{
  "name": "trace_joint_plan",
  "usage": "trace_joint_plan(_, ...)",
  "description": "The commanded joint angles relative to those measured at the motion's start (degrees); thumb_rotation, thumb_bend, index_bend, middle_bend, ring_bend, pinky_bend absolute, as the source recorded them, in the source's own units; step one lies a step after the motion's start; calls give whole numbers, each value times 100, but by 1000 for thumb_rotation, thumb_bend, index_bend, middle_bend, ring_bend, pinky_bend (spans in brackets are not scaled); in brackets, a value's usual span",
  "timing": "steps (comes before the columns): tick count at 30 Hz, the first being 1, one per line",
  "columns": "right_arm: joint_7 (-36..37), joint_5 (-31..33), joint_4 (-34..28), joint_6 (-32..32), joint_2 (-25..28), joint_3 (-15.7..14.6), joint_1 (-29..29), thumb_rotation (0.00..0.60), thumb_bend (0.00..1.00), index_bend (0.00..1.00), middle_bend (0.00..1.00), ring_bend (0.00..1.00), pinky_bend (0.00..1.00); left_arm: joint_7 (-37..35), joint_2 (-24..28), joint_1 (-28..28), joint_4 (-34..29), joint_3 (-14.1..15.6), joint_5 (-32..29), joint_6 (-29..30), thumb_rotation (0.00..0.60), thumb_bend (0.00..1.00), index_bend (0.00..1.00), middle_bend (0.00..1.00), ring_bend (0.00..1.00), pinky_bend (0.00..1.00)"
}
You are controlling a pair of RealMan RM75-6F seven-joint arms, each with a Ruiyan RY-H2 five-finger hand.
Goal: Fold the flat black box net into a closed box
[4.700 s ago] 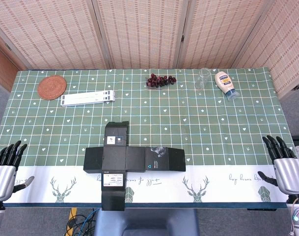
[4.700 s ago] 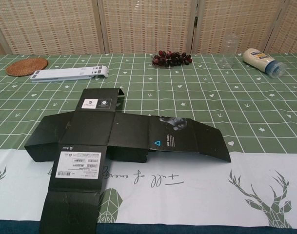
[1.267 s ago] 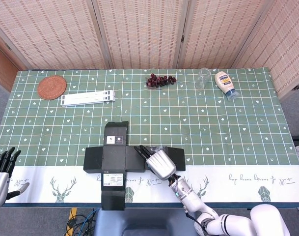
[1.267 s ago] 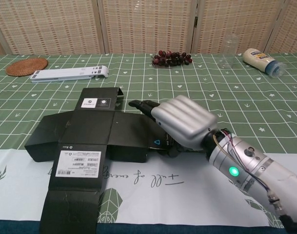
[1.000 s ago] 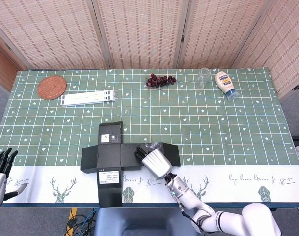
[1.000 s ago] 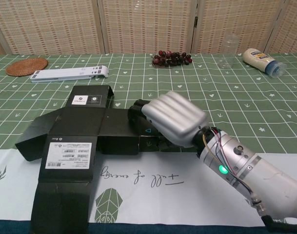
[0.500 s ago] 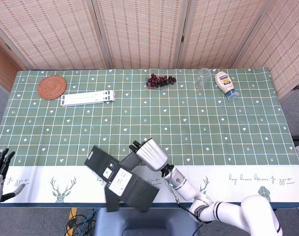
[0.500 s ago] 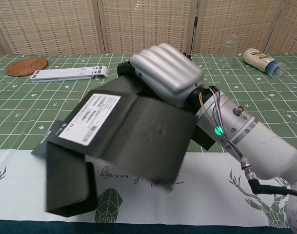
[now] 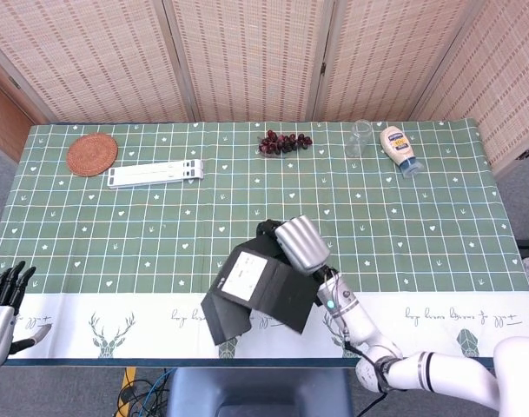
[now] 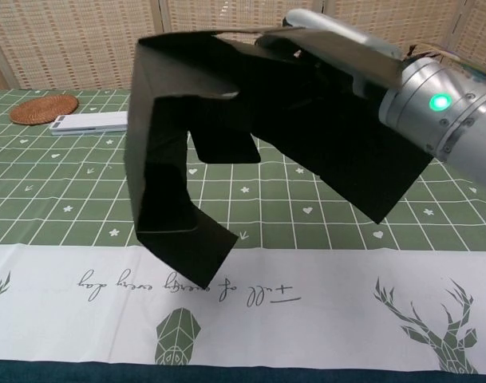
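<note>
The black box net (image 9: pixel 266 297) hangs in the air above the table's front middle, tilted, with a white label on its upper face. My right hand (image 9: pixel 301 244) grips its far edge from above. In the chest view the black box net (image 10: pixel 196 104) fills the upper middle, its panels drooping and partly bent, and the right hand (image 10: pixel 346 40) holds it at the top right. My left hand (image 9: pixel 0 314) stays at the front left corner, off the table, fingers spread and holding nothing.
Along the back of the green tablecloth (image 9: pixel 420 226) lie a woven coaster (image 9: pixel 92 154), a white folded stand (image 9: pixel 155 173), dark grapes (image 9: pixel 285 142), a clear glass (image 9: pixel 360 137) and a mayonnaise bottle (image 9: pixel 400 149).
The right hand has raised the net higher and carried it right and away from the front edge; its panels now hang down. The left hand has hardly moved.
</note>
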Motion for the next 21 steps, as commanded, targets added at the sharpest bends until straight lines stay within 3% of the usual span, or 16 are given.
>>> trace_joint_plan(1,-155,1274,-732,-1024,905,176,57,600,709,668,623,945,1000,-1,-13,-12,14,10,-1,-31,600,143,0,0,0,80)
trace_joint_plan(5,-153,2322,-917,-1785,1430,208,355,600,711,675,628,950,1000,8,-18,-28,1,18,18,-53,600,142,0,0,0,80)
trace_joint_plan(12,199,3751,-717,-3079,1895,-30,1091,600,712,681,627,951,1000,27,-12,-38,-36,39,20,-91,600,142,0,0,0,80)
trace_joint_plan(21,392,4463,-201,-3633,1881,-638,1982,600,711,680,623,951,1000,35,17,-27,-71,62,-13,-129,600,142,0,0,0,80)
